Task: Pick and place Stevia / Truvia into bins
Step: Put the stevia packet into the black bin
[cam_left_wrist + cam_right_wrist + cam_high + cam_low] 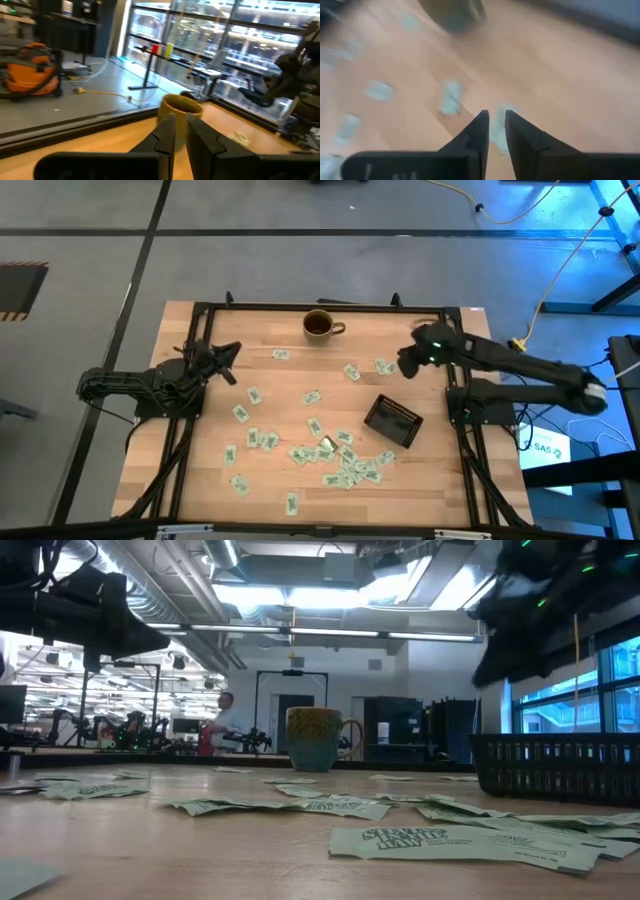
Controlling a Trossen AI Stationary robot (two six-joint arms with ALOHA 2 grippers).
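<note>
Right gripper point(408, 363), fingers point(479, 131) nearly closed on nothing, is hovering over two Stevia sachets point(385, 367) near the desk's point(200, 470) far right edge; black bin point(392, 421) is lying just nearer; left gripper point(228, 358), fingers narrow, is waiting far off.

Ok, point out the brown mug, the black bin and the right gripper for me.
Mug point(318, 325), high view, on its dark inside.
Black bin point(393, 421), high view, middle of its divided floor.
Right gripper point(497, 122), right wrist view, between its nearly closed fingertips.
</note>
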